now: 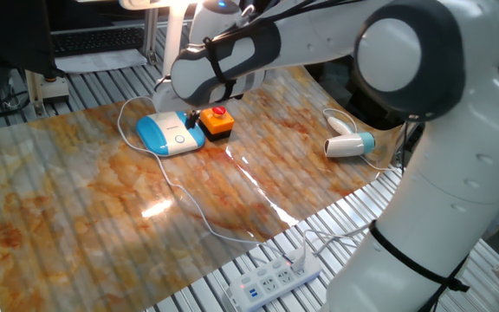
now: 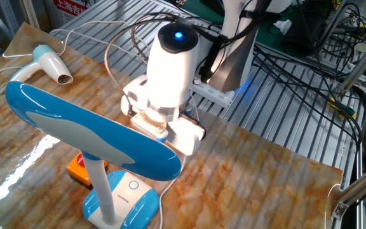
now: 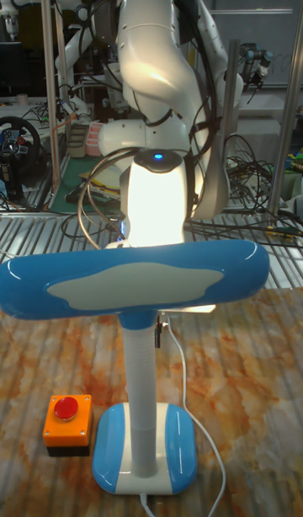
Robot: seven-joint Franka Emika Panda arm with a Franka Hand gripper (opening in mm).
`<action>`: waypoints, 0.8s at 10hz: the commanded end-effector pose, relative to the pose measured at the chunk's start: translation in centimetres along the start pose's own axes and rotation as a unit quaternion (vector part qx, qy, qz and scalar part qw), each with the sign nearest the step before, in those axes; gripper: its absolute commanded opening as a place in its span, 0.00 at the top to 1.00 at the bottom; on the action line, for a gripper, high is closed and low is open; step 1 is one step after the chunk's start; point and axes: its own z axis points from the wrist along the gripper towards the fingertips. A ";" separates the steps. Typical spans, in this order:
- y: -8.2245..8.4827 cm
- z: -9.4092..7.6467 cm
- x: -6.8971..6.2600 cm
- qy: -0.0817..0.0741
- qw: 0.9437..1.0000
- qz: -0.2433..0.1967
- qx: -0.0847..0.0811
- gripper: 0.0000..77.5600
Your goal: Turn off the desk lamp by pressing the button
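Observation:
The desk lamp has a long blue-and-white head (image 2: 94,137), a white stem (image 3: 140,399) and a blue-and-white base (image 1: 170,133) on the marbled table. Its button (image 2: 134,186) is a small ringed circle on the base's white panel, also the button (image 1: 180,139) in one fixed view. My gripper (image 3: 158,327) hangs just right of the stem, above the base and apart from it. Its dark fingertips show as one narrow strip with no gap, so it is shut and empty. In the other fixed view the lamp head hides the fingertips.
An orange box with a red knob (image 1: 218,122) stands right beside the lamp base. A white-and-blue hair dryer (image 1: 350,144) lies far right. The lamp's thin cord (image 1: 193,208) runs across the table to a power strip (image 1: 271,279) off its front edge.

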 end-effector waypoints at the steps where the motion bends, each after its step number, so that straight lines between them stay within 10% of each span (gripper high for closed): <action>1: -0.5 0.3 -2.1 -0.003 1.000 -0.001 0.006 1.00; 8: -0.5 2.7 -4.2 0.002 1.000 -0.010 0.002 1.00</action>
